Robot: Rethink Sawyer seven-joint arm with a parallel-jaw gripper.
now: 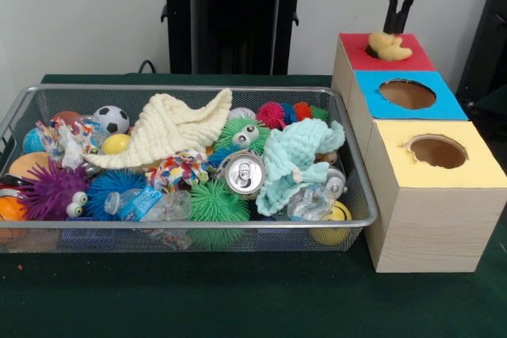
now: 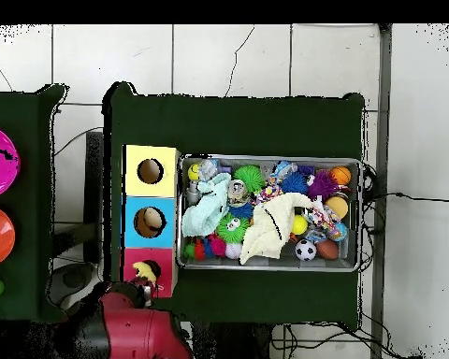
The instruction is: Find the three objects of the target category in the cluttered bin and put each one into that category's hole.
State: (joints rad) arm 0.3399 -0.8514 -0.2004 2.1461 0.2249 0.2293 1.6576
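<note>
Pincer [image 1: 398,28] hangs right over the yellow plush animal [image 1: 390,47] on the red hole [image 1: 379,50], fingers closed, so it should push straight down and make the toy drop in.

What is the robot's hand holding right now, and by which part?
It cannot be told. The hand hangs right over the yellow plush animal lying across the red hole, but whether it grips the toy is not visible.
</note>
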